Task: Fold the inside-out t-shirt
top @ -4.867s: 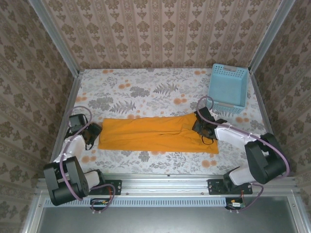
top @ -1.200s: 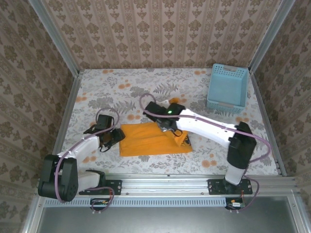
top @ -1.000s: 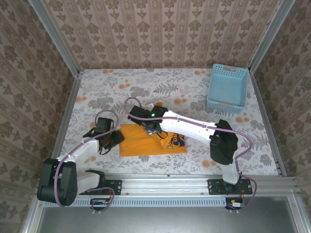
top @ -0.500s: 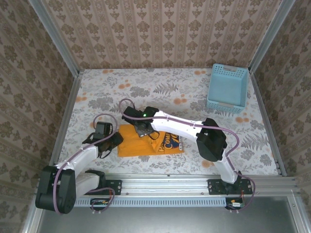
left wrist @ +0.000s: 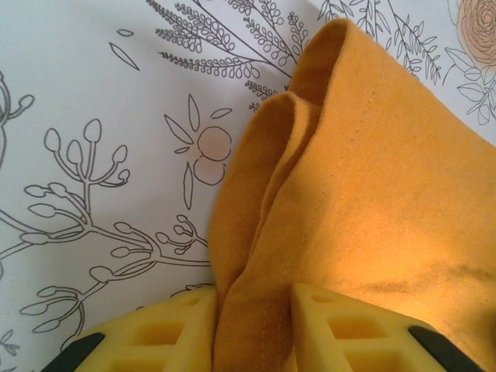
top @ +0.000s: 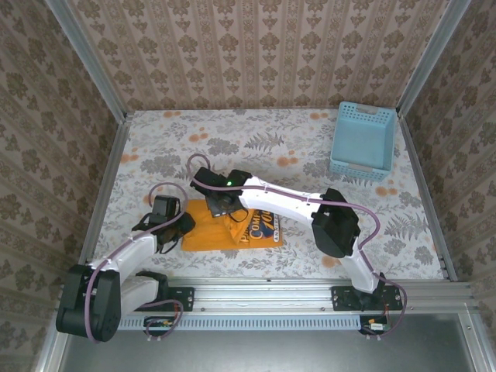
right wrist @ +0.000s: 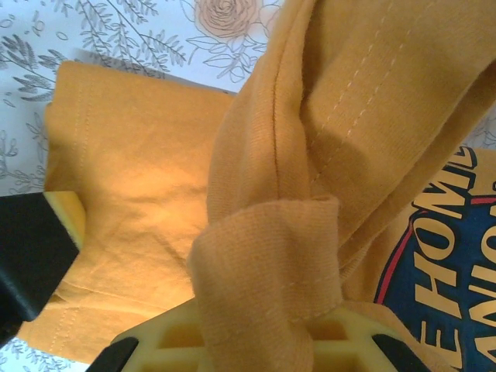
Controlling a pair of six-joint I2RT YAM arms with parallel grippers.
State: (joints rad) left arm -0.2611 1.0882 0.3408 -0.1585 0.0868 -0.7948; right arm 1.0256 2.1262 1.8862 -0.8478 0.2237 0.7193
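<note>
The orange-yellow inside-out t-shirt (top: 208,235) lies folded on the near-left part of the table, a blue and yellow print (top: 263,227) facing up on its right half. My right gripper (top: 223,205) reaches across above it and is shut on a bunched hem (right wrist: 263,263) that drapes over its yellow finger (right wrist: 167,337). At the shirt's left edge my left gripper (top: 184,223) is shut on a stitched fold (left wrist: 256,310), its two yellow fingers (left wrist: 182,325) pressing the cloth from both sides. The shirt (left wrist: 372,170) spreads to the right beyond them.
A light blue lattice basket (top: 363,139) stands at the back right. The floral tablecloth (top: 256,147) is bare behind the shirt. The right arm (top: 294,205) spans the table's middle. Patterned walls close in three sides.
My right gripper has carried the shirt's right part leftward over the rest, turning the print up. The left gripper's jaws have narrowed onto the left edge.
</note>
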